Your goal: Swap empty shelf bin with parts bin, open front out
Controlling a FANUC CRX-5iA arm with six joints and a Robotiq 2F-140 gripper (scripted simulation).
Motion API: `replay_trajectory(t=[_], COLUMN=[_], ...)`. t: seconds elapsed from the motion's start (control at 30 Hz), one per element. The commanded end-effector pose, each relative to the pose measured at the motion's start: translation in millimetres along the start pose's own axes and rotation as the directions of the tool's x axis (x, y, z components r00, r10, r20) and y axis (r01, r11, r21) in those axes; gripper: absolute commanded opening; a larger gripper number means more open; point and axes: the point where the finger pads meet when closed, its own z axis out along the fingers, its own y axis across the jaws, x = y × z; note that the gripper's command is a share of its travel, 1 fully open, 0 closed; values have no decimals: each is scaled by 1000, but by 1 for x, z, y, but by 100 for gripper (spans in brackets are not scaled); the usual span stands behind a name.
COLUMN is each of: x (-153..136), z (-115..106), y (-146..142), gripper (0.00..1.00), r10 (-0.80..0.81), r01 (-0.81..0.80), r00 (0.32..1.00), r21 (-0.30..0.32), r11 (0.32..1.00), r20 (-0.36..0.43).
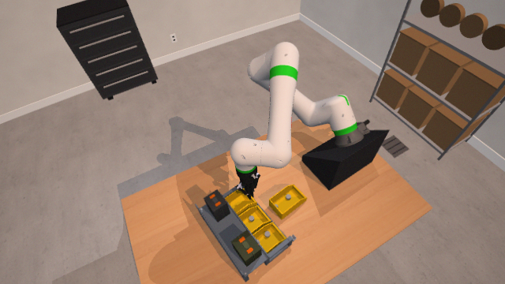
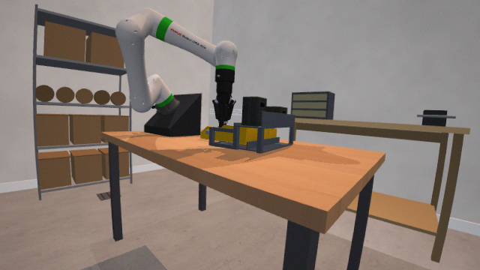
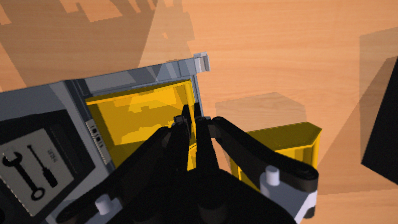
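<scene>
The empty yellow bin (image 1: 236, 199) (image 3: 145, 120) sits in the end spot of the grey shelf (image 1: 218, 229) (image 2: 260, 140) (image 3: 131, 75), its inside bare. My gripper (image 1: 250, 196) (image 2: 223, 124) (image 3: 193, 111) points down and is shut on the upper edge of its front wall, one finger inside and one outside. The bin with the parts (image 1: 281, 207) (image 2: 205, 133) (image 3: 287, 134) stands upright on the table (image 1: 343, 233) in front of the shelf, apart from it. A grey round part (image 1: 288, 196) shows in it. The fingers hide part of both bins in the wrist view.
Two more yellow bins (image 1: 254, 219) (image 1: 269, 237) with grey parts stand beside the empty bin on the shelf. A black case (image 1: 216, 205) (image 2: 253, 110) (image 3: 35, 165) and a dark green case (image 1: 246, 248) stand on the board above. The black robot base (image 1: 347, 162) is behind the table bin.
</scene>
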Motion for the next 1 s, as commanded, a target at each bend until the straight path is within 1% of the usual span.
replay_trajectory(t=[0.0,0.5,0.97], x=[0,0,0], z=[-1,-1,-1], y=[0,13,44], gripper=[10,10,10], r10=[0,0,0], r01=[0,0,0], r00=[1000,1000,1000], r21=[2,2,2], r11=[1000,1000,1000], r20=[0,0,0])
